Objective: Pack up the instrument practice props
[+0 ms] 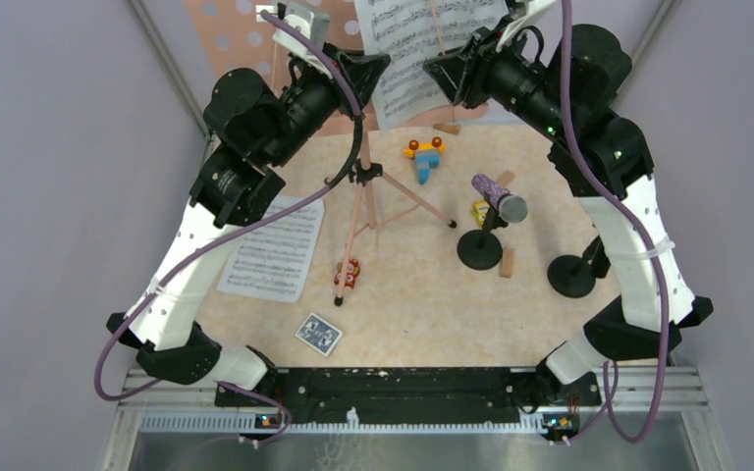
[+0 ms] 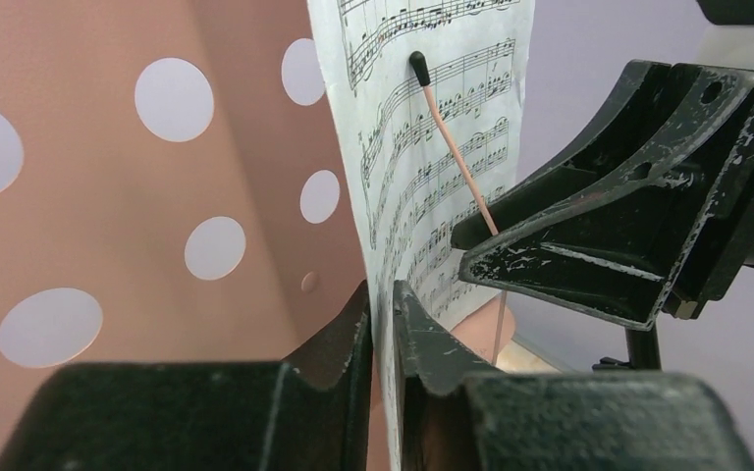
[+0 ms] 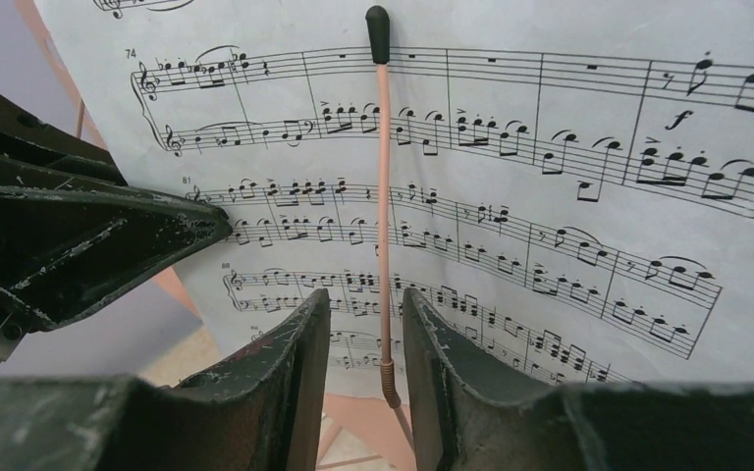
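Observation:
The salmon-pink perforated music rack stands at the back on tripod legs. A white sheet-music page rests on it under a pink retaining wire. My left gripper is shut on that page's edge. My right gripper faces the page, its jaws a little apart on either side of the wire. A second page lies on the table. The purple-glitter microphone sits in a black holder. Another holder stands by the right arm. The black microphone is not in view.
A blue card pack lies near the front. Colourful toys and a wooden block lie around the tripod and holders. Grey walls close in the left and right sides.

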`<action>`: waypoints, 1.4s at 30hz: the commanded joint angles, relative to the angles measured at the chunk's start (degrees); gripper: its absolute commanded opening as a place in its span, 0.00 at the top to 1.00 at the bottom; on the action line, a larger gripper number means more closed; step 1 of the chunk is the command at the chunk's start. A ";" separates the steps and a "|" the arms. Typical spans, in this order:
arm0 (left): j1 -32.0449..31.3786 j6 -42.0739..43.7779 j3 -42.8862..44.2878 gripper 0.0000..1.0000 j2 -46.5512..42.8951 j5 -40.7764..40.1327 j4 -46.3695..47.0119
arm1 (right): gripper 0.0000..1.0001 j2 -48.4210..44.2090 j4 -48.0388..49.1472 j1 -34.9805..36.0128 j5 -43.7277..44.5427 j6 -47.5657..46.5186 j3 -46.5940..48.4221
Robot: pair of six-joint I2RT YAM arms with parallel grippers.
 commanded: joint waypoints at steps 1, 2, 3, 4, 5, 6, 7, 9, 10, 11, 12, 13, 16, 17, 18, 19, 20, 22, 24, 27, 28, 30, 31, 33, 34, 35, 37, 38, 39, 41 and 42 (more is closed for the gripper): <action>0.20 -0.68 -0.16 0.86 -0.54 -1.14 3.29 | 0.68 -1.99 3.85 -0.24 1.21 0.44 0.48; 0.21 -0.67 -0.19 0.88 -0.51 -1.35 3.26 | 0.70 -1.89 3.91 -0.26 1.30 0.32 0.48; 0.16 -0.65 -0.17 0.89 -0.63 -1.44 3.24 | 0.72 -1.85 3.97 -0.24 1.31 0.22 0.48; 0.21 -0.58 -0.18 0.90 -0.63 -1.42 3.26 | 0.74 -1.76 3.96 -0.24 1.39 0.16 0.48; 0.22 -0.58 -0.18 0.91 -0.67 -1.53 3.24 | 0.76 -1.74 4.02 -0.28 1.34 0.11 0.43; 0.14 -0.62 -0.16 0.92 -0.63 -1.76 3.30 | 0.79 -1.69 4.06 -0.24 1.38 0.04 0.35; 0.21 -0.57 -0.19 0.92 -0.64 -1.87 3.17 | 0.84 -1.60 4.13 -0.25 1.51 0.01 0.31; 0.20 -0.59 -0.16 0.94 -0.74 -2.30 3.10 | 0.92 -1.61 4.15 -0.24 1.77 -0.04 0.23; 0.22 -0.62 -0.13 0.94 -0.81 -2.59 3.00 | 0.97 -1.62 4.22 -0.30 1.87 -0.10 0.16; 0.22 -0.65 -0.19 0.95 -0.78 -2.80 2.99 | 1.00 -1.76 4.27 -0.25 1.96 -0.19 -0.04; 0.22 -0.70 -0.20 0.95 -0.79 -3.11 2.86 | 1.00 -1.98 4.67 -0.24 2.04 -0.36 -0.46; 0.20 -0.80 -0.20 0.95 -0.80 -3.40 2.74 | 1.00 -2.33 5.40 -0.31 2.09 -0.67 -1.31; 0.22 -0.92 -0.18 0.96 -0.95 -4.12 2.37 | 1.00 -5.29 9.49 -0.24 2.18 -1.30 -6.40; 0.22 -0.93 -0.17 0.97 -1.03 -5.00 2.31 | 1.00 -6.57 11.51 -0.29 2.19 -1.53 -8.72; 0.22 -0.92 -0.19 0.97 -1.20 -6.05 2.35 | 1.00 -7.85 13.49 -0.24 2.20 -1.84 -11.08; 0.22 -0.80 -0.13 0.97 -1.34 -6.76 2.20 | 1.00 -9.34 15.71 -0.24 1.85 -2.13 -13.65; 0.22 -0.68 0.07 0.98 -1.45 -7.43 2.08 | 1.00 -10.62 17.91 -0.28 1.60 -2.55 -15.93; 0.22 -0.35 0.15 0.98 -1.97 -8.70 1.87 | 1.00 -13.43 22.31 -0.29 1.17 -3.46 -20.59; 0.22 -0.35 0.12 0.98 -2.50 -10.29 1.70 | 1.00 -14.35 24.11 -0.24 1.30 -3.57 -22.86; 0.24 0.19 -0.01 0.98 -3.50 -11.95 1.39 | 1.00 -14.17 24.03 -0.25 1.98 -3.34 -22.64; 0.17 0.53 0.16 0.98 -3.93 -12.51 1.09 | 1.00 -14.05 24.02 -0.24 2.05 -3.24 -22.51; 0.21 1.30 0.27 0.98 -5.27 -13.42 0.28 | 1.00 -13.91 24.08 -0.24 2.09 -3.22 -22.33; 0.20 1.69 0.29 0.98 -6.10 -13.94 -0.13 | 1.00 -13.81 24.08 -0.24 2.13 -3.08 -22.29; 0.23 2.51 0.27 0.98 -7.96 -14.92 -1.36 | 1.00 -13.62 24.02 -0.29 2.36 -2.84 -22.17; 0.22 2.77 0.29 0.98 -9.06 -15.31 -2.04 | 1.00 -13.43 23.93 -0.24 2.36 -2.66 -22.05; 0.30 3.11 0.27 0.98 -10.25 -15.79 -2.90 | 1.00 -13.18 23.93 -0.26 2.24 -2.55 -21.98; 0.22 3.69 0.21 0.97 -12.67 -16.88 -4.99 | 1.00 -12.77 23.85 -0.25 2.06 -2.21 -21.74; 0.23 3.92 0.27 0.97 -13.94 -17.60 -6.02 | 1.00 -12.63 23.80 -0.26 2.07 -2.01 -21.63; 0.20 4.20 0.26 0.97 -15.72 -18.33 -7.29 | 1.00 -12.39 23.69 -0.25 2.22 -1.92 -21.46; 0.21 4.27 0.51 0.97 -18.30 -19.95 -10.07 | 1.00 -11.87 23.22 -0.29 2.84 -1.74 -20.93; 0.22 4.33 0.64 0.97 -19.67 -20.92 -11.72 | 1.00 -11.61 23.10 -0.24 3.27 -1.67 -20.71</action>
